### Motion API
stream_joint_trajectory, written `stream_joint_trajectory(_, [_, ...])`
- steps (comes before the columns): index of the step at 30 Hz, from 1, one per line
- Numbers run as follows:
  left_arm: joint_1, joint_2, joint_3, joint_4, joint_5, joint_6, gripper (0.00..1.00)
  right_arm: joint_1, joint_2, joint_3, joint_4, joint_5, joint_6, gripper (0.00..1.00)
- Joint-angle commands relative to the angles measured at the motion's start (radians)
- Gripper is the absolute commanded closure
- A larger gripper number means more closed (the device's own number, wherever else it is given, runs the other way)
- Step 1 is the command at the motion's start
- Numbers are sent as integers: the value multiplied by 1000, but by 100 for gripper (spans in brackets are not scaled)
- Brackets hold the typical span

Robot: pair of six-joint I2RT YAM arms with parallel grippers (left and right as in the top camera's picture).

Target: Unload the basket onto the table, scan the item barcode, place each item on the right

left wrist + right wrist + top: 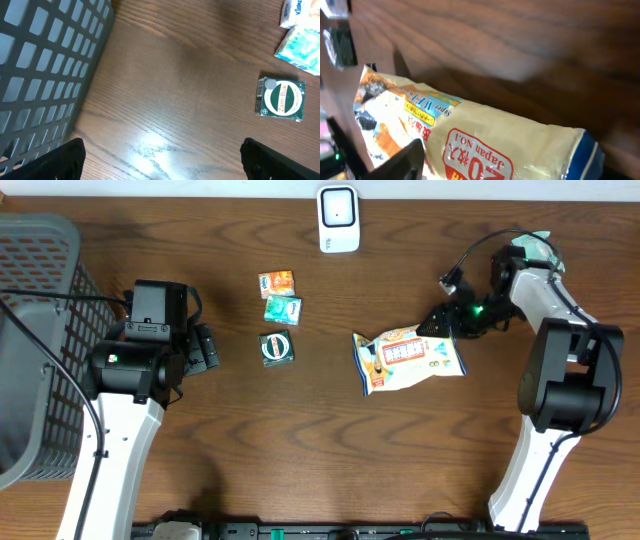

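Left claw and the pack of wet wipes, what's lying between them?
In the overhead view, the green Zam-Buk packet lies between the left claw and the pack of wet wipes.

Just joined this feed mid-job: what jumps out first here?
The big cream pack of wet wipes lying right of centre grabs the eye, with the right gripper at its upper right edge. A white scanner sits at the table's far edge, and a grey basket fills the left side beside the open left gripper.
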Motion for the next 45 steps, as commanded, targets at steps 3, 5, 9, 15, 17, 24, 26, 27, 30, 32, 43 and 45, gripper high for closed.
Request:
stream_joint_trajectory(3, [-2,3,16,-2,-3,-5,2,40,44,-53,-36,9,-43,36])
stream_joint_trajectory(5, [-2,3,16,-2,-3,-5,2,50,44,-68,-35,9,-43,36])
stream_joint_trajectory(9, [-2,3,16,-2,-3,-5,2,69,44,-101,-16,8,-42,85])
stream_joint_trajectory(15, [-2,3,16,-2,-3,-5,3,78,43,-88,-18,-144,21,99])
stream_joint_trajectory(17, [-2,3,16,-2,-3,-5,3,71,40,-67,-23,-232,21,99])
stream_joint_trajectory(24, [-2,3,16,-2,-3,-5,2,8,-47,48,-38,-519,29,99])
stream_joint_trajectory(26, [-2,3,16,-3,-3,-5,2,-8,-90,76,-34,-541,53,99])
stream_joint_trajectory(27, [-2,3,16,-2,-3,-5,2,-13,-112,89,-32,-539,57,99])
stream_joint_trajectory(30, [-2,3,16,-2,-3,-5,2,-31,-198,123,-31,-492,65,99])
stream_joint_trajectory(32, [-2,3,16,-2,-3,-5,2,-40,-272,141,-23,-407,102,99])
stream_joint_trajectory(43, [-2,3,16,-3,-3,-5,2,59,-533,142,-5,539,419,99])
stream_joint_trajectory(45, [-2,3,16,-2,-3,-5,2,115,-532,139,-20,717,483,99])
